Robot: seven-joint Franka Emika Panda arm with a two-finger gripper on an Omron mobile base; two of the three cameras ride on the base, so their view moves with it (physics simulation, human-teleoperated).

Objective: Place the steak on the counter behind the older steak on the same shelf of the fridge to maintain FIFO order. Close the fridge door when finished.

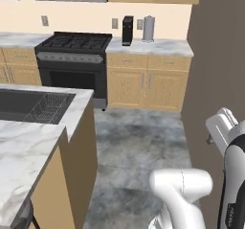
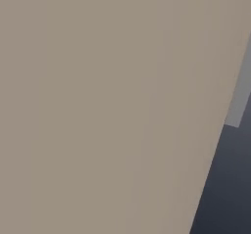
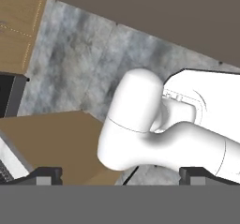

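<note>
Hand [image 3: 120, 175] spread wide (empty), counter [image 1: 28, 142] left

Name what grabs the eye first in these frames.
In the left base view, the black stove sits against the far wall between light wood cabinets, with a marbled island counter and its sunken sink at near left. The right base view is mostly a flat taupe panel with a dark grey surface at lower right. In the hand view the open gripper points down at the grey floor.
</note>
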